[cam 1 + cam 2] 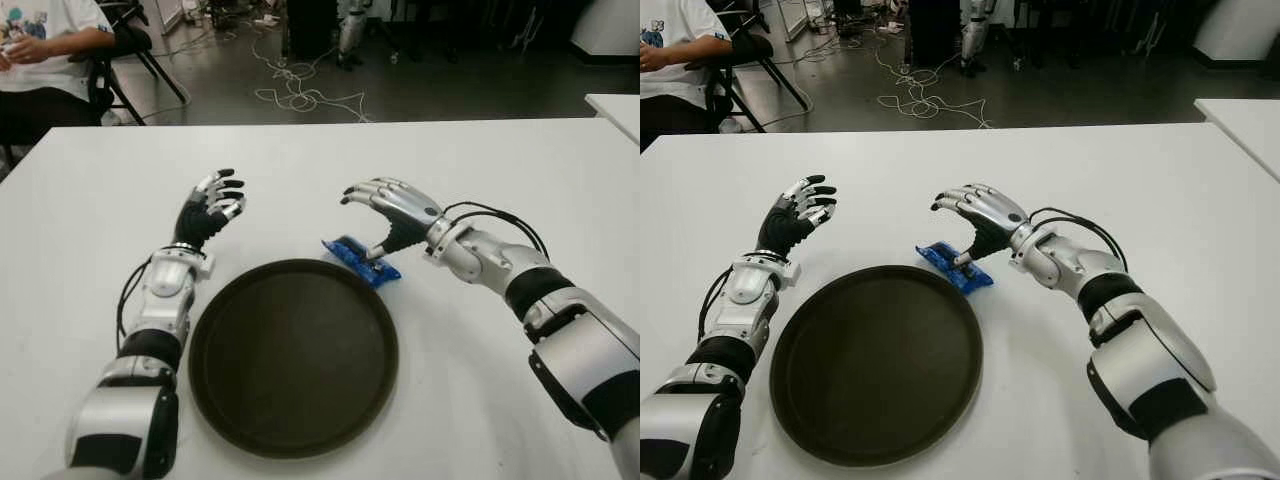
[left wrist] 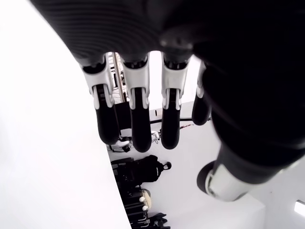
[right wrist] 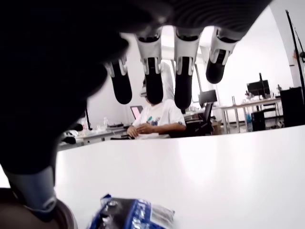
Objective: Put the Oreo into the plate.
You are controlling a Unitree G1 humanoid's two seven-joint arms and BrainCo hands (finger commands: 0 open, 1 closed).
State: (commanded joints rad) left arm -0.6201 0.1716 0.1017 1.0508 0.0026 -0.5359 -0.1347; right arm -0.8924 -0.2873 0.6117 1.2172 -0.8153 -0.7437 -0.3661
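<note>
Clearly, in the left eye view the small blue foil Oreo packet [image 1: 360, 260] lies on the white table [image 1: 480, 170], just beyond the far right rim of the round dark brown plate [image 1: 292, 355], touching or nearly touching that rim. The right hand [image 1: 392, 214] arches over the packet, thumb tip down on its right end, the four fingers spread above and holding nothing. The left hand [image 1: 208, 210] shows left of the plate, beside its far edge, fingers loosely extended and empty.

From the right eye view the same layout holds: the thumb [image 1: 965, 258] presses at the packet, and the long fingers hang clear of it.

Up close, the left wrist view shows only relaxed fingers [image 2: 139, 126] over bare table, grasping nothing.

Lastly, the right wrist view shows the packet below the palm with fingertips [image 3: 153, 88] well above it, so no grip is made yet. To do this well, I judge the fingers should curl down onto the packet's far edge opposite the thumb, pinching firmly before lifting, since a thin wrapper may slide away.
</note>
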